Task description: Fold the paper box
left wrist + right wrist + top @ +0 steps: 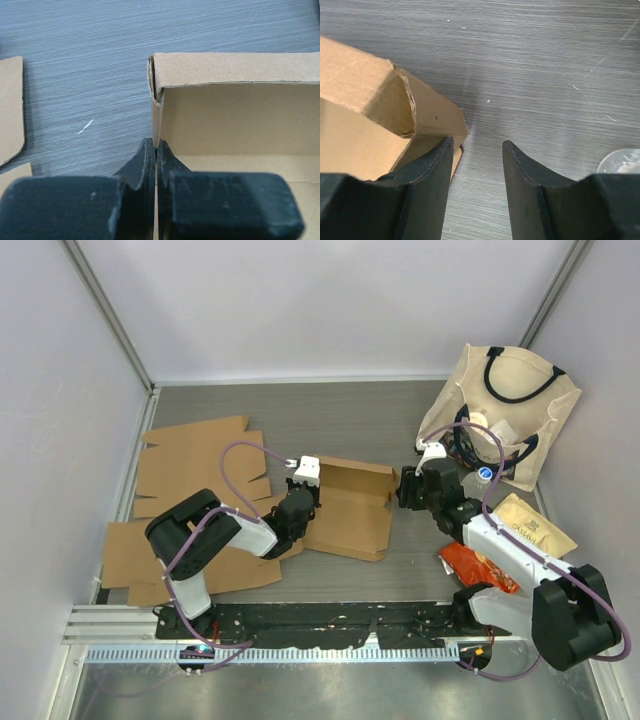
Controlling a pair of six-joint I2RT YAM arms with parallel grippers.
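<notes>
A brown cardboard box [350, 515] lies partly folded in the middle of the table, its walls raised at the far and left sides. My left gripper [303, 502] is shut on the box's left wall. In the left wrist view the fingers [156, 146] pinch that thin wall just below the box's far left corner [156, 75]. My right gripper [403, 490] is open at the box's right end. In the right wrist view [477, 146] its left finger touches the box's corner flap [427, 117], and only bare table lies between the fingers.
Flat cardboard sheets [195, 470] lie at the left. A beige tote bag [510, 410] stands at the far right, with a tan packet [535, 525] and a red packet [478, 565] beside my right arm. A round clear object [622, 161] lies near the right gripper.
</notes>
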